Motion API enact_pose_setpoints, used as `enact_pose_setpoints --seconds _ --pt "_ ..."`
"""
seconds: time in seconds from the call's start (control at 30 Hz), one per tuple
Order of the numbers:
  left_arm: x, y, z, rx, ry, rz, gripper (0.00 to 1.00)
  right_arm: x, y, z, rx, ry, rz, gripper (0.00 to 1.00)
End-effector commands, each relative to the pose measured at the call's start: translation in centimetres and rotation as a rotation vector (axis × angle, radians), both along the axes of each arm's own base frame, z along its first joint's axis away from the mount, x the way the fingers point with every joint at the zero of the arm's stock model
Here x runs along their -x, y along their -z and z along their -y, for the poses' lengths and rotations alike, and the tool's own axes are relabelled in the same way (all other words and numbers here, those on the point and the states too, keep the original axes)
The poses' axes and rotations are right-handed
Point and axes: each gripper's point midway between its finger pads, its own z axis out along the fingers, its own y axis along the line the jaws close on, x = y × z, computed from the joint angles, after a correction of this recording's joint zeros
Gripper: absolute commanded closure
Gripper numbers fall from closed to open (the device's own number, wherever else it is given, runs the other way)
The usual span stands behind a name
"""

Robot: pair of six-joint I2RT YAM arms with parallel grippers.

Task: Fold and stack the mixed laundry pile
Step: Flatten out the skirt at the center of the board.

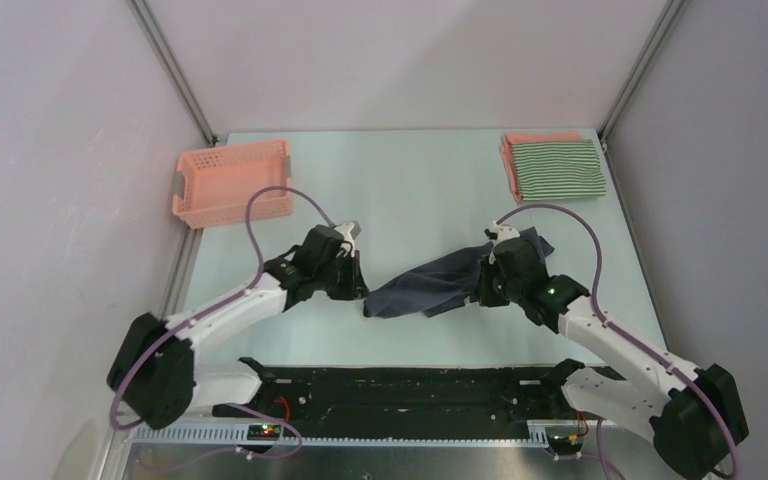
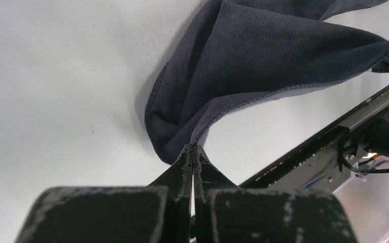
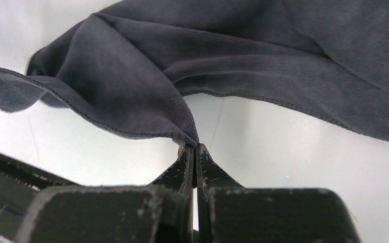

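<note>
The dark navy-grey garment (image 1: 438,282) hangs crumpled between my two arms over the middle of the table. My left gripper (image 1: 360,290) is shut on the navy-grey garment's (image 2: 263,66) left corner, its fingertips (image 2: 188,154) pinching the hem. My right gripper (image 1: 484,288) is shut on the same edge of the navy-grey garment (image 3: 243,66), with the hem caught at its fingertips (image 3: 188,154). At the back right, the green-and-white striped garment (image 1: 558,168) lies folded on top of the folded salmon-pink shirt (image 1: 540,138).
A pink plastic lattice basket (image 1: 232,182) stands at the back left of the table (image 1: 410,180). A black rail (image 1: 400,385) runs along the near edge between the arm bases. Grey walls close the table on both sides and behind.
</note>
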Motion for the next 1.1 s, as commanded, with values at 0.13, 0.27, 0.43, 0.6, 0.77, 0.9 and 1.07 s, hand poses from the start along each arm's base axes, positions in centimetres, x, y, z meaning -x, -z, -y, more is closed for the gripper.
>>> enact_pose_setpoints --seconds 0.13,0.27,0.43,0.6,0.77,0.9,1.07 --pt "-3.8 0.0 4.3 0.038 0.157 0.066 0.85 -2.1 1.4 0.1 -0.049 -0.016 -0.078 1.00" --pt "-4.1 1.5 4.2 -0.001 0.178 0.055 0.69 -2.5 2.1 0.3 -0.052 -0.020 -0.101 1.00" --pt "-4.0 2.8 4.4 -0.006 0.198 0.036 0.61 -2.9 2.5 0.5 -0.062 -0.025 -0.113 1.00" --pt "-3.2 4.2 4.2 -0.005 0.199 0.002 0.60 -3.0 2.5 0.4 -0.072 -0.034 -0.113 1.00" --pt "-2.6 5.4 3.5 -0.027 0.170 -0.034 0.58 -3.0 2.5 0.6 -0.070 -0.032 -0.113 1.00" --pt "-2.1 6.1 3.2 -0.036 0.159 -0.058 0.66 -3.0 2.3 0.8 -0.068 -0.028 -0.109 1.00" --pt "-2.9 4.8 2.9 -0.031 0.114 -0.016 0.98 -3.0 2.3 1.1 -0.055 -0.021 -0.103 1.00"
